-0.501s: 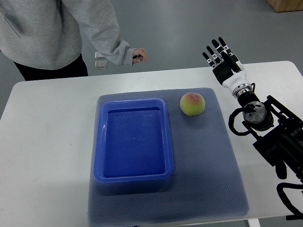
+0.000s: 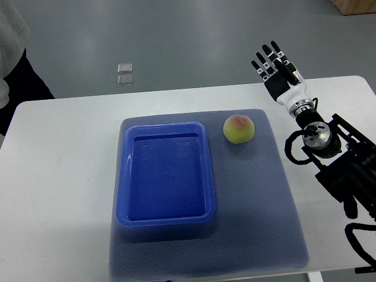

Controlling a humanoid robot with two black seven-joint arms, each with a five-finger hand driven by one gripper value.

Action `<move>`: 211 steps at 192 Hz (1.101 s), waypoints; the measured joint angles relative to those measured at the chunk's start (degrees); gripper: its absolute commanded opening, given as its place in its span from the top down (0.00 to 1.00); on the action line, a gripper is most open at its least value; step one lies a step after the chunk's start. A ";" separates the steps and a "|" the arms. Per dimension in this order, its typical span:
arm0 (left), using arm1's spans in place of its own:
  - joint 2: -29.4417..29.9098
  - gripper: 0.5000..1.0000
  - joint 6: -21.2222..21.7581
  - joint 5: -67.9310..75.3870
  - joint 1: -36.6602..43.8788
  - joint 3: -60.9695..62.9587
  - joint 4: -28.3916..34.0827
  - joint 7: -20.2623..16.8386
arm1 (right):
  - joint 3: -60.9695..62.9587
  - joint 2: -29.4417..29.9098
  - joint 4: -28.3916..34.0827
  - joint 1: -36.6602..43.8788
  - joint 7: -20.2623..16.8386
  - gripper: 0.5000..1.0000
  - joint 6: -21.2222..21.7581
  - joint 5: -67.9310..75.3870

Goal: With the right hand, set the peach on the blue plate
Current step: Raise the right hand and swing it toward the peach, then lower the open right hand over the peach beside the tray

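A yellow-green peach (image 2: 238, 128) with a red blush lies on the grey-blue mat, just right of the blue plate's far right corner. The blue plate (image 2: 123, 176) is a deep rectangular tray and holds nothing. My right hand (image 2: 274, 66) hovers over the table's far edge, up and to the right of the peach, with its fingers spread straight and nothing in them. Its black arm (image 2: 335, 164) runs in from the right edge. The left arm does not show.
A grey-blue mat (image 2: 258, 205) lies under the plate and peach on the white table (image 2: 59, 176). A person's dark trousers and grey sleeve (image 2: 12, 59) stand at the far left corner. Two small clear squares (image 2: 124, 74) lie on the floor beyond the table.
The person has stepped away to the left, taking their arm and hand out from over the table's far edge. My right hand has barely moved. The peach has not moved.
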 measured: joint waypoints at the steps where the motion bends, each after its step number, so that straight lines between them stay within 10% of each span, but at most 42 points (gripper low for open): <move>1: 0.00 0.00 0.00 0.00 0.00 0.00 0.00 0.00 | -0.01 -0.01 0.00 0.02 0.00 0.14 0.01 -0.01; 78: 0.00 0.00 0.00 0.00 0.03 0.00 0.09 0.00 | -7.59 -5.14 0.14 7.39 -0.77 0.14 2.14 -16.56; 166: 0.00 0.00 -0.16 0.00 -0.08 0.00 -0.35 0.00 | -54.81 -16.66 0.18 43.58 -5.52 0.14 21.99 -47.87; 211: 0.00 0.00 -0.17 0.00 -0.07 -0.07 -0.29 -0.06 | -73.90 -12.92 0.88 54.53 -13.33 0.14 23.45 -53.38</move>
